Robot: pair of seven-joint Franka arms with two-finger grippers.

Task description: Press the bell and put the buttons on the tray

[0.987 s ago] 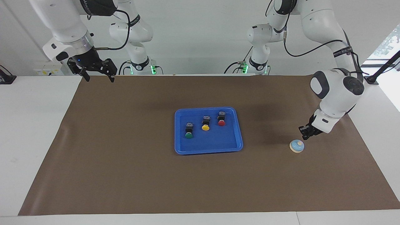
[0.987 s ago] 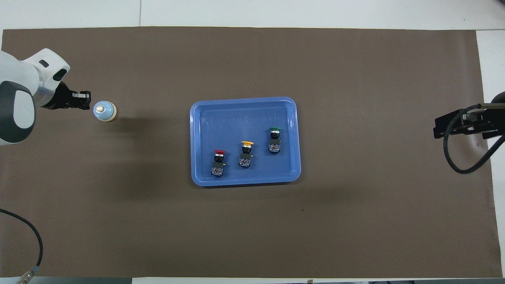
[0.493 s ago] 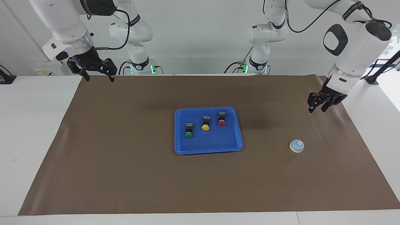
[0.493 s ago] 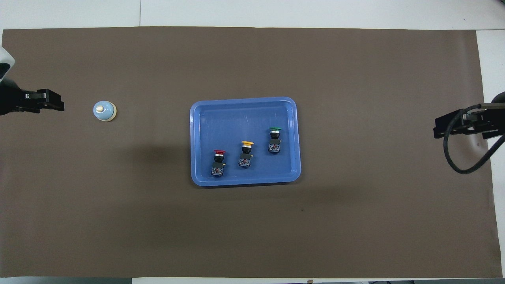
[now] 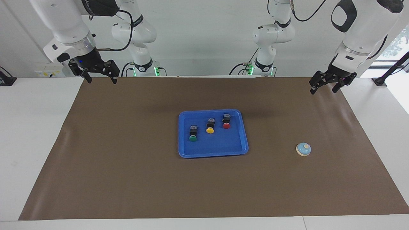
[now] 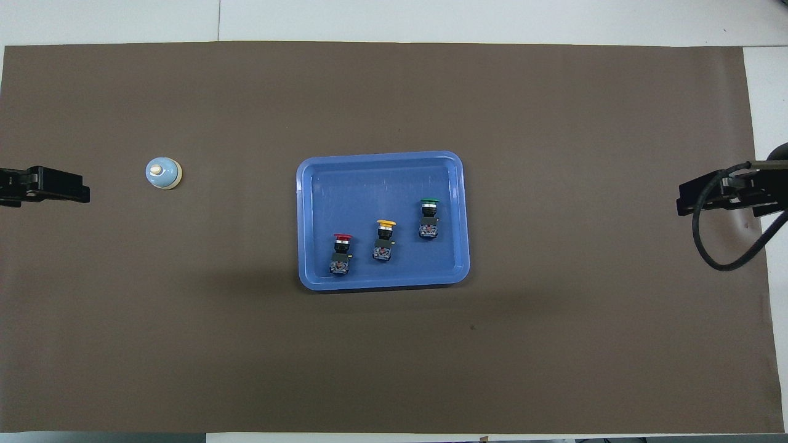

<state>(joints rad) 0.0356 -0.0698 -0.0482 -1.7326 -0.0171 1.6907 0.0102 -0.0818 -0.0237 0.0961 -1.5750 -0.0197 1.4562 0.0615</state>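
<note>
The light-blue bell (image 5: 303, 149) stands alone on the brown mat toward the left arm's end; it also shows in the overhead view (image 6: 163, 173). The blue tray (image 5: 220, 142) (image 6: 381, 184) lies mid-table. On it lie the green button (image 5: 193, 134) (image 6: 428, 218), the yellow button (image 5: 210, 126) (image 6: 383, 240) and the red button (image 5: 226, 121) (image 6: 340, 253). My left gripper (image 5: 323, 91) (image 6: 46, 184) is open and empty, raised over the middle of the mat's left side, well apart from the bell. My right gripper (image 5: 102, 81) (image 6: 717, 198) waits open and empty over the middle of the mat's right side.
A brown mat (image 5: 127, 159) covers most of the white table. A black cable (image 6: 726, 246) hangs by the right gripper. Nothing else stands on the mat.
My left gripper has lifted away from beside the bell, drawn back toward the robots' end of the mat, and its fingers have spread. The bell, tray, buttons and right arm have not moved.
</note>
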